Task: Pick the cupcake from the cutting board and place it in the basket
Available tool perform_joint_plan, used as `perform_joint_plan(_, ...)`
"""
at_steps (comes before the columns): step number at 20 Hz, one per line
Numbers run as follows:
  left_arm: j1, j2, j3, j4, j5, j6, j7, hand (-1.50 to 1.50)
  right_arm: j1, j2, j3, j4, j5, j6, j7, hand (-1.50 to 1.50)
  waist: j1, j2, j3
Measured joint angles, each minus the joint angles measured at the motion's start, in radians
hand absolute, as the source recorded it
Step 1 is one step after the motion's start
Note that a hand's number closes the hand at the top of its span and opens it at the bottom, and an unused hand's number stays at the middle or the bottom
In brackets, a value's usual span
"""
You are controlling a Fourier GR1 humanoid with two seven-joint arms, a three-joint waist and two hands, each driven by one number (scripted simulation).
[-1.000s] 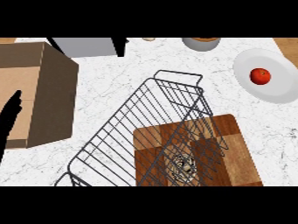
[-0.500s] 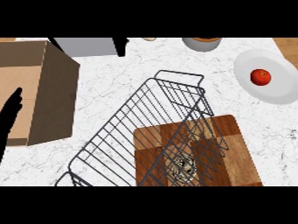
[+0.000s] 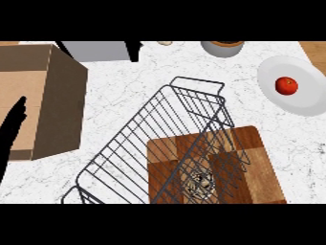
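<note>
A wire basket (image 3: pixel 167 143) lies tipped across the white counter (image 3: pixel 123 95), running from near the top middle down to the lower left. Its lower right part sits over a brown wooden board (image 3: pixel 257 162). Through the wires there, low down on the board, a small round thing shows, and it looks like the cupcake (image 3: pixel 202 182). I cannot tell for sure if it is inside the basket or under it, because the wires cross over it. The left hand (image 3: pixel 4 139) is at the left edge, black, with its fingers straight and pointing up. It holds nothing and is well apart from the basket. It shows in front of a big brown box (image 3: pixel 31 105) that stands on the left side of the counter. The right hand is not in the picture. On the right there is a white plate (image 3: pixel 313 100) with a red apple (image 3: pixel 286 85) on it, well apart from the basket. At the top edge there is a grey box (image 3: pixel 102 50), and to its right a round grey bowl (image 3: pixel 222 48) that is cut off by the edge.
</note>
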Motion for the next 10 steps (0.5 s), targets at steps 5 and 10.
perform_joint_plan(5, -0.005, -0.002, 0.014, 0.0, 0.009, -0.02, 0.002, 0.0, -0.054, -0.016, -0.023, 0.01, 0.043, 0.054, 0.07, -1.5, -0.002, 0.002, -0.001)
perform_joint_plan(10, -0.011, -0.011, 0.014, 0.002, -0.005, -0.026, 0.006, 0.0, -0.114, -0.033, -0.05, 0.035, 0.087, 0.12, 0.133, -1.5, 0.003, 0.003, -0.001)
